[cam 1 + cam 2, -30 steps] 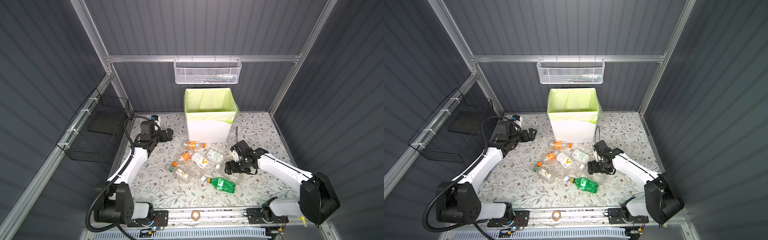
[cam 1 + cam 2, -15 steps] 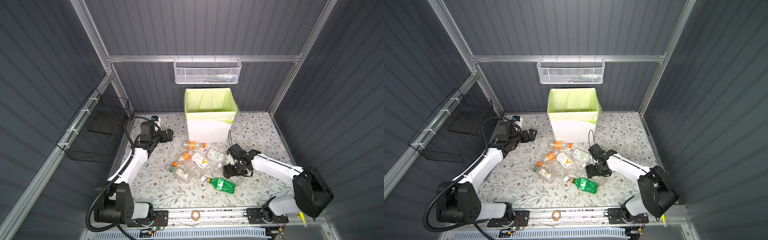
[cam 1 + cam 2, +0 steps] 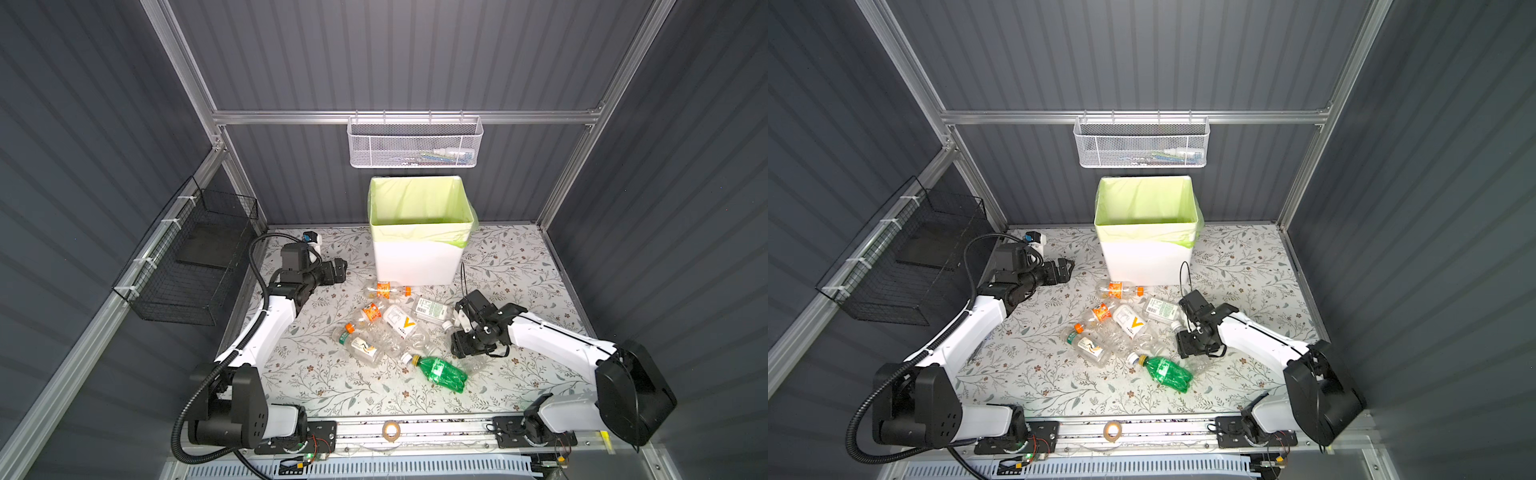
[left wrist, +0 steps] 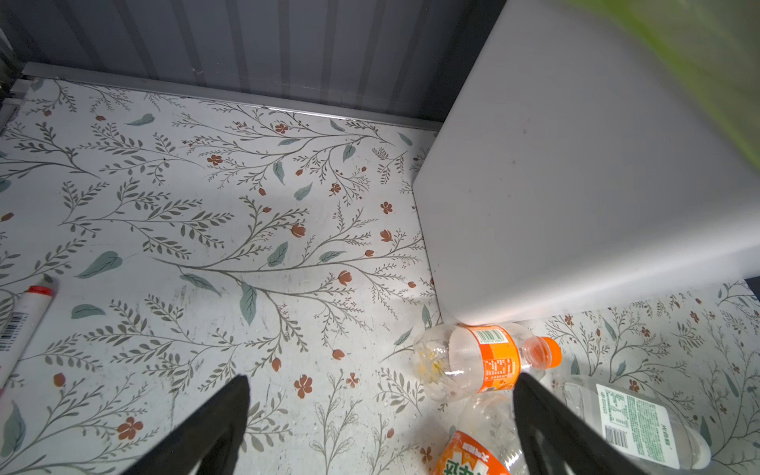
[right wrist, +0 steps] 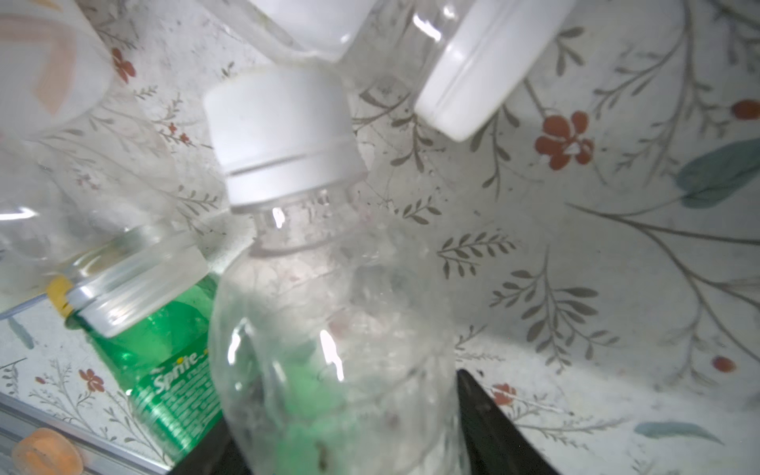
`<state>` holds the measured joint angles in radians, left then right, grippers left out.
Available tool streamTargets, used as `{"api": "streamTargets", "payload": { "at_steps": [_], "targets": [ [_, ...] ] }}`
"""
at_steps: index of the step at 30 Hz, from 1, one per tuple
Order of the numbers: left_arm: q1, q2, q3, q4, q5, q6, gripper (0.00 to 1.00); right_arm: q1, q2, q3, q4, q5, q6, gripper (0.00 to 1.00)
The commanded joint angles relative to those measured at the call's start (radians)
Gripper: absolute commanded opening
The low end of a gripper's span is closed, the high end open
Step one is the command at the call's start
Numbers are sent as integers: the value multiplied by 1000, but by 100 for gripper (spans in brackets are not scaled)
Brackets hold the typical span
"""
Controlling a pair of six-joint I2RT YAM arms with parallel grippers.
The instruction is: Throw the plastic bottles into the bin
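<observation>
bin [image 3: 417, 257], upper centre: looks empty | plastic bottles [image 3: 401, 326], mid-frame: all on table [image 3: 316, 374] | left gripper [image 4: 380, 378]: jaws spread | right gripper [image 3: 463, 352]: jaws pinching clear bottle [image 5: 329, 329]

Half-seen at the right gripper [image 5: 341, 401]
The clear bottle [image 5: 329, 329] between its fingers runs off the picture's edge and covers one finger; the grip itself I cannot make out. Beside it a green bottle [image 5: 172, 395] is half hidden.

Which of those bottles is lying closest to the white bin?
The clear bottle with the orange label and cap, on its side right at the foot of the bin; the other bottles lie heaped nearer the front.
</observation>
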<state>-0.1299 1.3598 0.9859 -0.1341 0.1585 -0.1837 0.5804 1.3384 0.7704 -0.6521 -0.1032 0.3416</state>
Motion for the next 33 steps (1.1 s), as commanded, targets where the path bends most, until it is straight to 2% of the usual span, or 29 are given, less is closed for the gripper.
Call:
{"api": "streamTargets", "payload": {
  "at_steps": [1, 5, 12, 16, 19, 22, 24, 26, 28, 29, 30, 31, 33],
  "targets": [
    [6, 0, -5, -13, 22, 5, 100, -16, -76, 10, -56, 24, 35, 61],
    [6, 8, -10, -7, 36, -14, 100, -112, -189, -23, -58, 12, 103, 61],
    [5, 25, -28, -6, 79, -81, 99, -451, -445, -198, 22, -116, 218, 62],
    [6, 9, -59, 4, 93, -131, 99, -535, -429, -225, 70, -171, 239, 62],
    [4, -28, -106, 24, 104, -181, 100, -548, -389, -144, 102, -171, 213, 62],
    [1, -85, -161, 41, 92, -232, 99, -547, -291, 114, 126, -214, 198, 61],
    [-10, -128, -204, 52, 77, -272, 98, -519, -187, 371, 169, -278, 216, 60],
    [-29, -174, -240, 51, 59, -298, 98, -455, -71, 662, 186, -275, 211, 61],
    [-56, -217, -266, 33, 40, -314, 97, -420, 80, 941, 206, -355, 241, 66],
    [-71, -238, -274, 16, 32, -321, 97, -415, 152, 1087, 219, -397, 281, 72],
    [-89, -261, -284, -5, 18, -329, 98, -412, 228, 1194, 221, -436, 317, 90],
    [-104, -283, -293, -23, 4, -337, 98, -410, 277, 1292, 199, -451, 334, 99],
    [-135, -340, -322, -58, -22, -360, 98, -414, 328, 1361, 156, -417, 330, 99]
  ]
}}
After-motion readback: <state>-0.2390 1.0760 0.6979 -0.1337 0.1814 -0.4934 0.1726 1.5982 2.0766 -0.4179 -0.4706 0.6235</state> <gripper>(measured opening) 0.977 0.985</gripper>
